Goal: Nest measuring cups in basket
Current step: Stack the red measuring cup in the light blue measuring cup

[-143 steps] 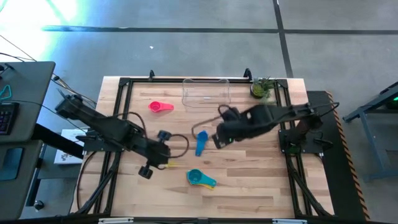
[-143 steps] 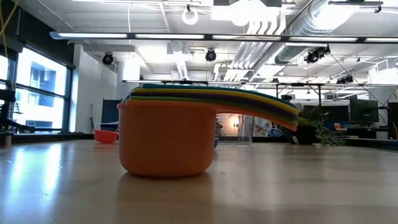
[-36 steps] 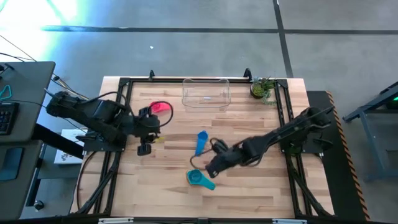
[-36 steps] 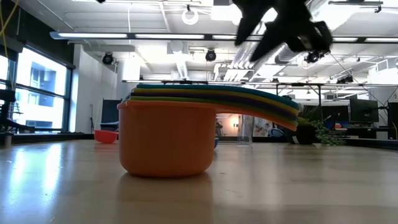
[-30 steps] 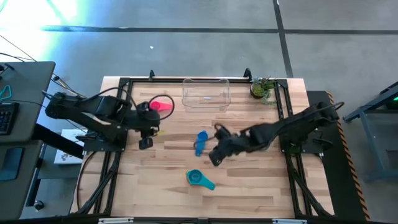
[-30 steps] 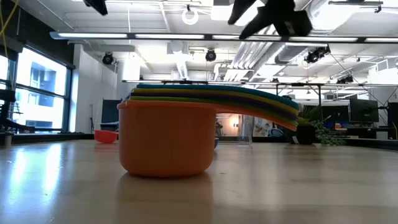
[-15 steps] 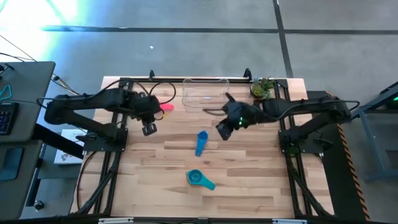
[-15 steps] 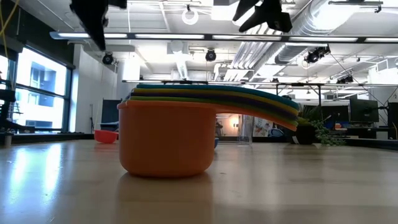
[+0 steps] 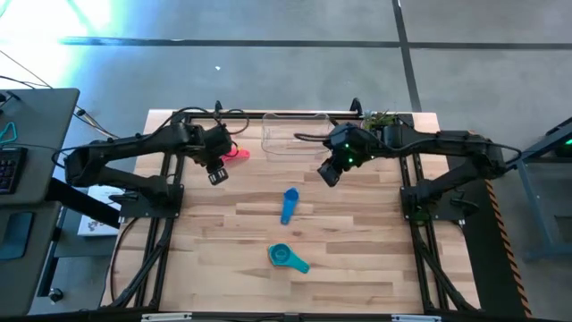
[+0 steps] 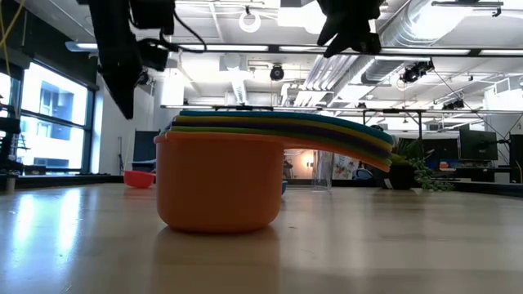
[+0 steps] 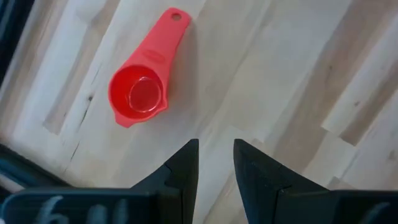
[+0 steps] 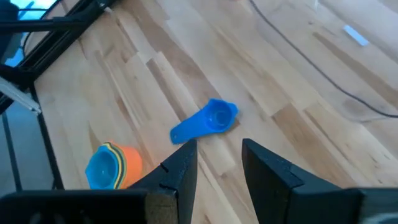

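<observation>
Nearest you, the nested stack [image 9: 288, 258] of cups sits on the table's [image 9: 357, 268] front half, orange cup outermost; blue cup [image 9: 289, 205] lies alone mid-table; pink cup [image 9: 238, 153] farther back, left of the clear basket [image 9: 296, 134] at the far edge. Left gripper [image 9: 215, 173] hovers beside pink, right gripper [image 9: 329, 173] by the basket; both show a narrow gap, holding nothing. Expect light, stiff, slick plastic; pinch the bowl rim or flat handle
</observation>
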`<action>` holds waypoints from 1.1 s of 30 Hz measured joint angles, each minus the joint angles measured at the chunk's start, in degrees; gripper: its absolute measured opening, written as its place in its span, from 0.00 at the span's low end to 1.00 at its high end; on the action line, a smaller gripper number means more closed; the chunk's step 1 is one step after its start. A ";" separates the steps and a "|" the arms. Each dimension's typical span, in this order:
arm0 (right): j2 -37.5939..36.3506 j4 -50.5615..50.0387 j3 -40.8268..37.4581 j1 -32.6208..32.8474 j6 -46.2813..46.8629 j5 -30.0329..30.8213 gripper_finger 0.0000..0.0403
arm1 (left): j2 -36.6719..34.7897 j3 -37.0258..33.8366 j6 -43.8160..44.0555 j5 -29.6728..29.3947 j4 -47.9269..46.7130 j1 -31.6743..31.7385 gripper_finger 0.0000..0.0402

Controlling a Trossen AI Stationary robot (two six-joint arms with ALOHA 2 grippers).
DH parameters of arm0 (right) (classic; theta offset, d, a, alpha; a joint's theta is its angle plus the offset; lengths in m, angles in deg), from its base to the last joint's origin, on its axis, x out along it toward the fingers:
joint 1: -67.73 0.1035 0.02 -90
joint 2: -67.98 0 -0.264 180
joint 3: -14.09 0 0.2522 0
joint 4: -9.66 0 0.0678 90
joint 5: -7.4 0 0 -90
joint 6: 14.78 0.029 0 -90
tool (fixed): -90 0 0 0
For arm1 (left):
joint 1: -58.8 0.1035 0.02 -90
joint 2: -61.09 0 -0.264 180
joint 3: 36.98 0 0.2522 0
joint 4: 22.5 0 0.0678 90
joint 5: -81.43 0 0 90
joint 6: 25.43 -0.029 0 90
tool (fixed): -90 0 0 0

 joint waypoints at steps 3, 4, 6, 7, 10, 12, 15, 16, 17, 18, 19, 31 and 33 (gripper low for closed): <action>0.00 -0.49 0.00 -1.38 -0.03 -0.01 0.29 | 0.43 -1.64 -1.19 1.96 1.83 2.68 0.22; 0.00 -0.61 0.00 -1.80 -0.03 -0.01 0.29 | 0.75 -2.10 -1.27 2.43 2.57 3.41 0.22; 0.00 -0.66 0.00 -2.59 0.22 0.44 0.29 | 1.80 -2.20 -1.33 2.72 3.10 4.75 0.22; 0.00 -0.65 0.00 -2.97 0.52 0.96 0.29 | 2.56 -2.20 -1.64 2.72 4.04 5.31 0.22; 0.02 -0.66 0.00 -4.11 2.68 1.89 0.29 | 5.47 -2.20 -4.85 2.74 6.08 6.50 0.22; 0.02 -0.66 0.00 -4.76 3.67 1.96 0.29 | 7.73 -2.20 -7.09 2.77 6.90 7.18 0.22; 0.02 -0.68 0.00 -5.40 5.37 2.07 0.29 | 10.94 -2.20 -8.19 2.51 7.76 8.45 0.22; 0.02 -0.69 0.00 -5.57 6.02 2.07 0.29 | 11.86 -2.20 -8.28 2.46 8.20 8.85 0.22; 0.02 -0.70 0.00 -5.72 6.21 2.07 0.29 | 12.78 -2.20 -8.62 2.46 8.55 9.28 0.22; 0.02 -0.70 0.00 -5.80 6.49 2.07 0.29 | 13.54 -2.20 -8.94 2.44 8.84 9.70 0.22; 0.02 -0.72 0.00 -5.96 6.53 2.09 0.29 | 14.11 -2.20 -9.14 2.44 9.22 10.06 0.22; 0.03 -2.09 0.00 -6.02 10.60 4.55 0.29 | 20.38 -2.20 -9.26 2.35 12.35 12.66 0.22; 0.04 -2.15 0.00 -6.02 11.06 4.54 0.29 | 21.16 -2.20 -9.53 2.26 13.30 12.72 0.22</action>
